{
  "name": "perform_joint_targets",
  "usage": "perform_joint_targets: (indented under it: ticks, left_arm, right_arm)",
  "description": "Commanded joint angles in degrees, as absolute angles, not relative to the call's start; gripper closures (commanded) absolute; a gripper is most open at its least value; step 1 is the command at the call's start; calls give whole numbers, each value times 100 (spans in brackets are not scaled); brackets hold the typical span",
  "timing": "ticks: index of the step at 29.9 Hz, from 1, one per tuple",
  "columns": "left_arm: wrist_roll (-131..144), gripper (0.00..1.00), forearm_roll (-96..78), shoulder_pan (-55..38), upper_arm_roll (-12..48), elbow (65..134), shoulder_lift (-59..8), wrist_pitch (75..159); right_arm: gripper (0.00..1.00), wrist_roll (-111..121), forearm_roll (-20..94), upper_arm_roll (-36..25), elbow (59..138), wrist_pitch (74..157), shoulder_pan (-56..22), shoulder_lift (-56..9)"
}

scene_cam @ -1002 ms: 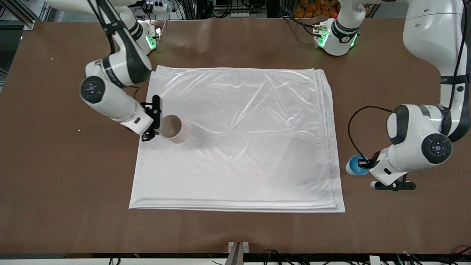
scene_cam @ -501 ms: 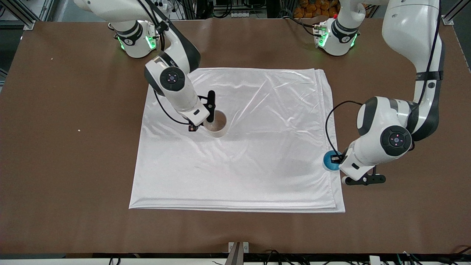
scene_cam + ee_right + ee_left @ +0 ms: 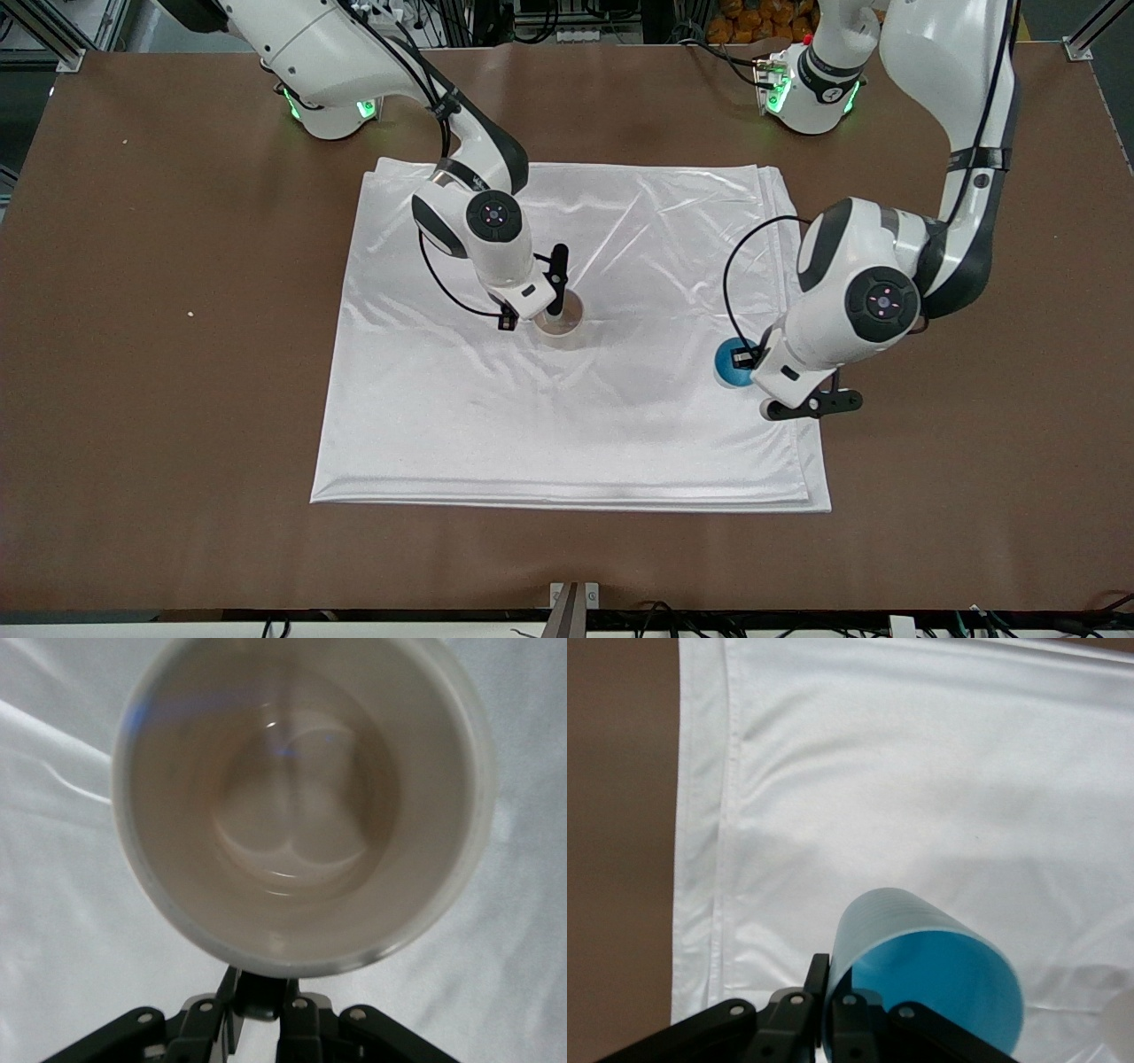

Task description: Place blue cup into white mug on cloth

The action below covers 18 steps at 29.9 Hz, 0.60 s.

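Blue cup [image 3: 732, 369] first, since it sits lowest of the task's things in the front view, at lower centre-right of the frame: we see our left gripper [image 3: 749, 358] closed on its rim, one finger inside and one outside, holding it up over the cloth [image 3: 620, 425] near the edge toward the left arm's end of the table. In the left wrist view the cup [image 3: 926, 979] fills the lower middle of the frame, tilted so its bright blue inside faces the camera, with our gripper [image 3: 828, 997] pinching its wall and the cloth's folded edge [image 3: 722, 842] running down the left of the frame against the brown table [image 3: 620, 850].

Higher in the front view, near the centre, the white mug [image 3: 560, 319] is in our right gripper [image 3: 542, 317], which is clamped on the mug's rim or handle side; the mug is over the middle of the cloth, and we cannot tell whether its base touches the fabric. The right wrist view looks straight into the mug [image 3: 301, 806], showing a pale, glossy inside, with our gripper [image 3: 257, 1001] closed at its lower edge and wrinkled cloth [image 3: 62, 904] all around.

The two cups are well apart. The cloth lies flat on the brown table [image 3: 159, 354], softly wrinkled, its layered edges showing at the right of the frame.
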<state>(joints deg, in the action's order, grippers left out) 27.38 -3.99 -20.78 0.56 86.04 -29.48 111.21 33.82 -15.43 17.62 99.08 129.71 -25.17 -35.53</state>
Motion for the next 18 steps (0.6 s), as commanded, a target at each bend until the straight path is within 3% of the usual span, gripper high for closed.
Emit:
perform_joint_targets:
  ticks: [1,10,13,16,18]
  left_arm:
    - [3198,100,-519,-2443,-18,8622,-2874,11021]
    - [3717,100,-519,-2821,-18,8613,-2892,11039]
    - [3832,100,-519,-2891,-18,8526,-2944,11057]
    - [3911,100,-519,-2979,-18,8499,-2971,11065]
    - [3972,100,-519,-3032,-18,8499,-2971,11065]
  right_arm:
    - [100,3146,-1758,1714,9686,13016,-2637,-3753]
    - [95,3138,-2074,1705,9730,13210,-2637,-3823]
    - [85,3146,-2083,1705,9729,13210,-2619,-3823]
    - [59,3146,-2083,1705,9729,13201,-2628,-3814]
    - [54,3146,-2083,1705,9729,13184,-2611,-3806]
